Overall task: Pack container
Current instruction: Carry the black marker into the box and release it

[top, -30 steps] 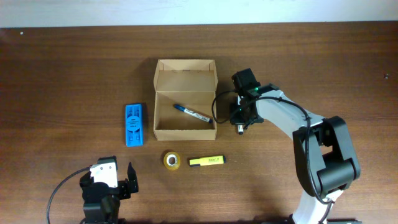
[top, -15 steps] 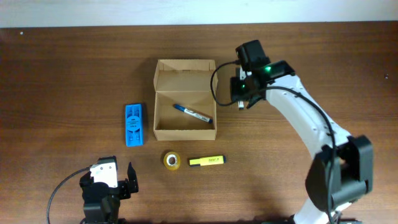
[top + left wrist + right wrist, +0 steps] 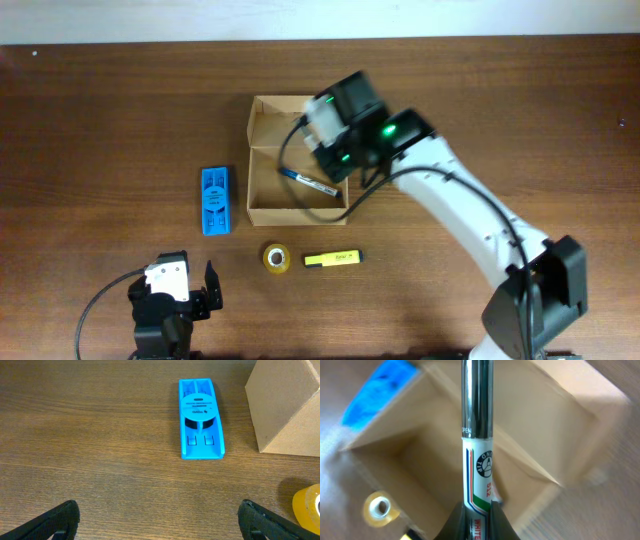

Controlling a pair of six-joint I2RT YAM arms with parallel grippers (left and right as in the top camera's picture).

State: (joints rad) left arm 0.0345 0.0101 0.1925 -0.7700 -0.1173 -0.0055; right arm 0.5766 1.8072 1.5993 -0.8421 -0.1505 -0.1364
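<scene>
Container (image 3: 266, 196) open on surface (image 3: 120, 120); blue-white marker (image 3: 308, 182) laid inside. Right claw (image 3: 478, 516) held above container, clamped on white pen (image 3: 478, 435). Left claw (image 3: 159, 521) spread wide, well apart.

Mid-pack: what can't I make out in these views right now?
- Overhead: the right gripper and its pen are hidden under the wrist.
- Right wrist: blur smears the container; the pen's print is cut off at the bottom edge.
- Left wrist: the container's inside is hidden by its wall; the tape roll is cropped at the edge.
</scene>
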